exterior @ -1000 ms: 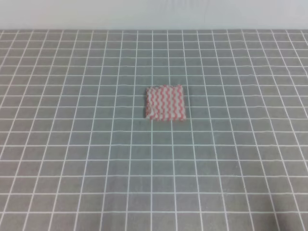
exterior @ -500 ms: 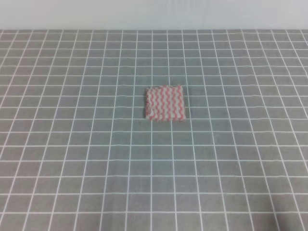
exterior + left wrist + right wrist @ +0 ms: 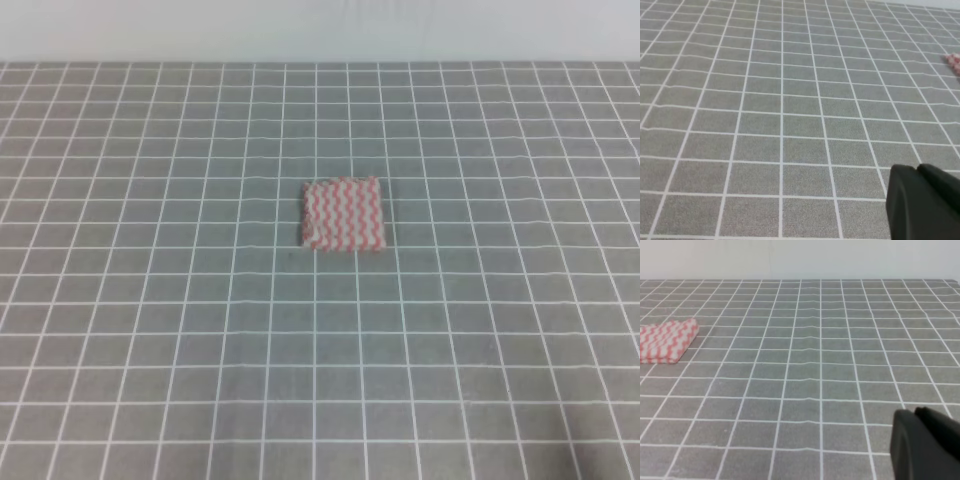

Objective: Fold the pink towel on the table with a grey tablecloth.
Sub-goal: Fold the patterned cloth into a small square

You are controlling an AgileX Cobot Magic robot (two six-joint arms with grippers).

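Note:
The pink towel point(image 3: 342, 214) lies as a small, thick zigzag-striped square in the middle of the table with a grey tablecloth point(image 3: 150, 330). No arm shows in the exterior high view. The left wrist view catches only a corner of the towel point(image 3: 954, 61) at its right edge, far from my left gripper point(image 3: 918, 171), a black block at the bottom right with its fingers pressed together. In the right wrist view the towel point(image 3: 665, 342) rests at the far left, several grid squares from my right gripper point(image 3: 915, 412), also closed with nothing in it.
A pale wall point(image 3: 320, 30) runs along the table's far edge. Grey gridded cloth stretches on every side of the towel, with slight ripples in it point(image 3: 805, 347).

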